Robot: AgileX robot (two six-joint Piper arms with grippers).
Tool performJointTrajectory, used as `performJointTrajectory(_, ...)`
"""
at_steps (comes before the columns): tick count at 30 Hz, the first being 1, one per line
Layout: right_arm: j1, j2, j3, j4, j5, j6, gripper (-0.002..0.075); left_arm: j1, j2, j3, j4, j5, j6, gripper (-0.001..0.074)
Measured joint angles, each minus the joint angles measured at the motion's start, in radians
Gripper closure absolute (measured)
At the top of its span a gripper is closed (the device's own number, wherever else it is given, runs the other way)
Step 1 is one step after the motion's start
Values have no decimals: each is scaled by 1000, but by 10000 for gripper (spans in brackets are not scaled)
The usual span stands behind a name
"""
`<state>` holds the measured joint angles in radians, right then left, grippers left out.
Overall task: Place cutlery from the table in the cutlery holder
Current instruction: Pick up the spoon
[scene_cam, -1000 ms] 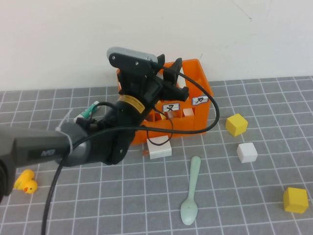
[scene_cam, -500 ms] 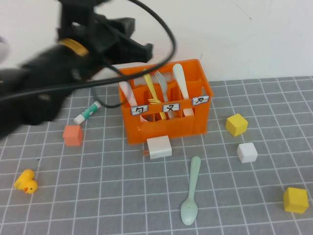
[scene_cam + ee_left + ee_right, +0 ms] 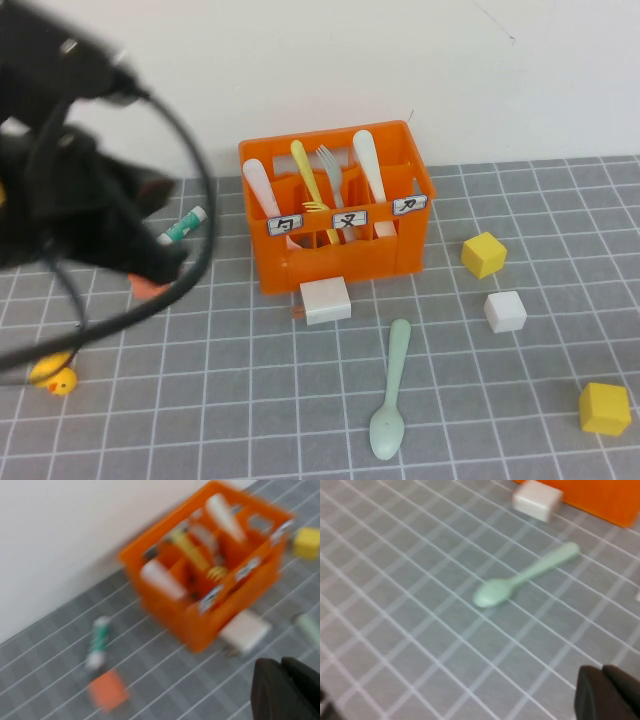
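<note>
- We see the left arm has swung away from above the cutlery holder (image 3: 335,205) to the left side of the table (image 3: 250,400), a dark blur there now; the crate and everything in it have stayed put.
- Left gripper (image 3: 285,690): only its dark fingertips show in its wrist view, and they are closed.
- The orange crate stands upright at the far side near the wall; a yellow fork (image 3: 312,188), a grey fork (image 3: 334,175) and two white spoons (image 3: 368,165) lean in its compartments.
- The mint-green spoon (image 3: 391,400) lies flat on the tiles, near side of the crate, bowl toward us, beside a white block (image 3: 326,300).
- Right gripper (image 3: 610,692) never shows from above; its wrist view has it hovering over the mint spoon, grip also closed.
- The high view gives us yellow cubes (image 3: 484,254) and, in that view alone, a rubber duck (image 3: 54,377).
</note>
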<state>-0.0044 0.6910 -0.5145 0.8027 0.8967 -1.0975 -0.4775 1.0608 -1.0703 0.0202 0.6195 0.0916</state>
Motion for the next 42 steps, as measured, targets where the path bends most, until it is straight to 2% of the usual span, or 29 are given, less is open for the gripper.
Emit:
performJointTrajectory(4, 0, 75, -131, 0, 102, 50, 729, 0, -88, 89, 226, 0, -220, 734)
performJointTrajectory(9, 0, 212, -275, -32, 138, 123, 729, 0, -217, 260, 534, -2, -602, 734)
performJointTrajectory(13, 21, 335, -319, -81, 136, 167, 729, 0, -328, 395, 616, -8, -766, 735)
performJointTrajectory(16, 94, 429, -330, -173, 121, 228, 729, 0, -434, 495, 623, -17, -841, 735)
performJointTrajectory(27, 600, 668, -405, -581, -161, 732, 729, 0, -669, 693, 490, -68, -885, 735)
performJointTrajectory(30, 699, 773, -469, -648, -183, 810, 729, 0, -689, 721, 471, -121, -885, 735)
performJointTrajectory(35, 765, 959, -560, -673, -284, 841, 729, 0, -697, 721, 469, -158, -881, 735)
performJointTrajectory(42, 776, 1148, -631, -632, -366, 835, 729, 0, -697, 721, 478, -160, -879, 735)
